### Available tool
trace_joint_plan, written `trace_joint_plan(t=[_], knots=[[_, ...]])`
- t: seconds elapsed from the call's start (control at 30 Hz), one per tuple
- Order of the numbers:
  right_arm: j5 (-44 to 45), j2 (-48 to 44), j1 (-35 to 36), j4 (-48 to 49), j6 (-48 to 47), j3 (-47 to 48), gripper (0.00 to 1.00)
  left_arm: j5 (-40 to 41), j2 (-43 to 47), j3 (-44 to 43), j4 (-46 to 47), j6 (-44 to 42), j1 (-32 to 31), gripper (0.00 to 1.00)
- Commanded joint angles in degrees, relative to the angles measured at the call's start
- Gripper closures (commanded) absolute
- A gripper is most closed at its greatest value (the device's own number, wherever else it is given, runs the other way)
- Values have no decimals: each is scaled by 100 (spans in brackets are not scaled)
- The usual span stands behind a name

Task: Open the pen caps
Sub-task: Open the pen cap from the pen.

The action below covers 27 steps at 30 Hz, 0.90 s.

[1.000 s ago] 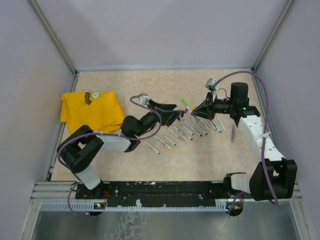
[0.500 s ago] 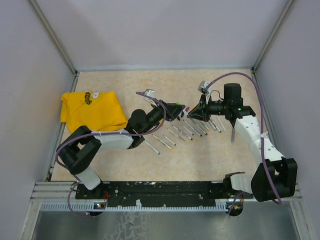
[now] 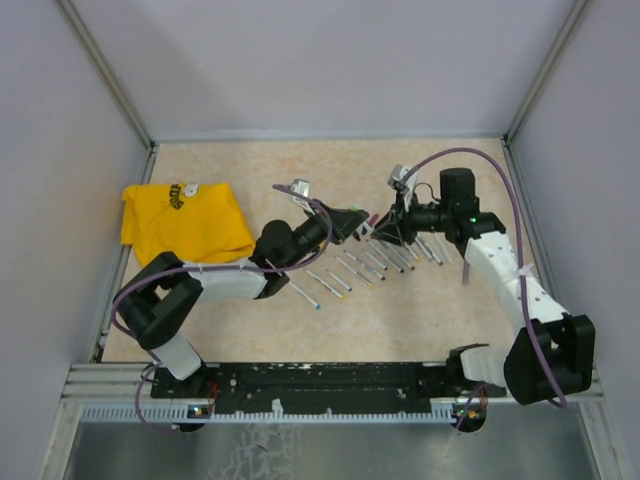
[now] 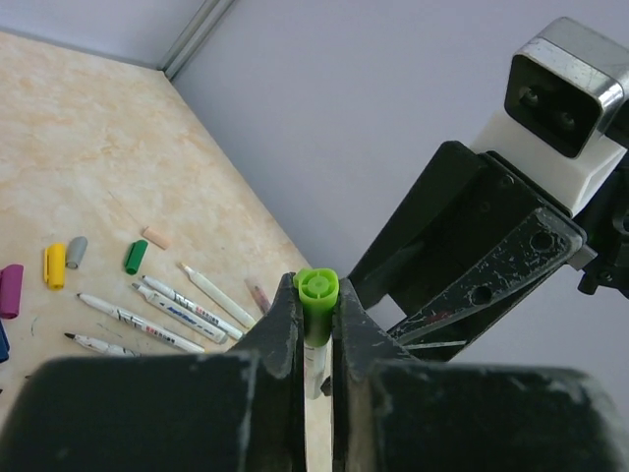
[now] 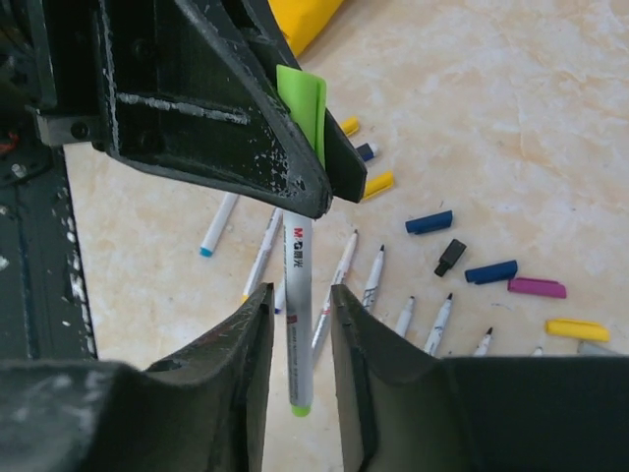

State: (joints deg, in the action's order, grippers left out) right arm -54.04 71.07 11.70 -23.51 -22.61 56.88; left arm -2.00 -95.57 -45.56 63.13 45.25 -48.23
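The left pincer (image 4: 316, 307) clamps the green cap (image 4: 317, 287) above the worktop (image 4: 98, 147), but the right pincer (image 5: 298, 295) stands narrowly parted around the pen barrel (image 5: 297, 344), not squeezing it, so a pull may just slip and leave the cap on.

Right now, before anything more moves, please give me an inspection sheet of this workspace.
surface: beige table, no spill seen.
job's things: green cap on a pen held in the air; blue cap, magenta cap and yellow cap lying loose; uncapped pens on the table.
clutter: yellow cloth at the table's left side.
grippers: left gripper, jaws shut on the pen at its cap end; right gripper, jaws slightly apart around the barrel.
cables: purple cable arching in the air, away from the pens.
surroundings: pale walls, metal frame posts; nothing else seen.
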Motion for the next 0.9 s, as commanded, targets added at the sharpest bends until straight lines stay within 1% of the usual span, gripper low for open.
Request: trace_joint_plan(t=[0.0, 0.07, 0.1, 0.23, 0.37, 0.4, 0.43, 0.47, 0.5, 0.53, 0.6, 0.67, 0.8, 0.87], knots=[[-147, -55, 56, 355, 191, -70, 60, -319, 131, 299, 760, 16, 15, 100], [-237, -5, 63, 480, 353, -123, 51, -394, 137, 402, 1008, 18, 16, 100], [-260, 21, 73, 530, 403, -134, 49, -437, 129, 434, 1088, 25, 15, 100], [-165, 121, 278, 616, 447, -178, 49, -562, 51, 471, 1308, 47, 19, 100], [13, 247, 455, 641, 463, -182, 50, -598, 25, 491, 1465, 43, 20, 100], [42, 283, 484, 620, 463, -173, 52, -601, 26, 484, 1485, 40, 17, 100], [58, 314, 502, 585, 444, -146, 58, -596, 35, 479, 1490, 20, 20, 100], [62, 346, 526, 510, 400, -100, 70, -569, 45, 491, 1495, -11, 20, 100], [42, 381, 538, 426, 356, -57, 84, -501, 80, 509, 1495, -70, 23, 100], [28, 405, 547, 356, 327, -12, 100, -412, 125, 520, 1484, -142, 37, 100], [13, 421, 552, 266, 260, 16, 100, -269, 247, 511, 1409, -287, 146, 100], [-24, 430, 559, 189, 134, 13, 100, -217, 371, 472, 1323, -306, 397, 100], [-12, 547, 707, 74, -88, 5, 100, 2, 629, 423, 1298, -182, 1219, 100], [5, 627, 795, -6, -145, 55, 100, 198, 798, 408, 1225, -179, 1495, 100]])
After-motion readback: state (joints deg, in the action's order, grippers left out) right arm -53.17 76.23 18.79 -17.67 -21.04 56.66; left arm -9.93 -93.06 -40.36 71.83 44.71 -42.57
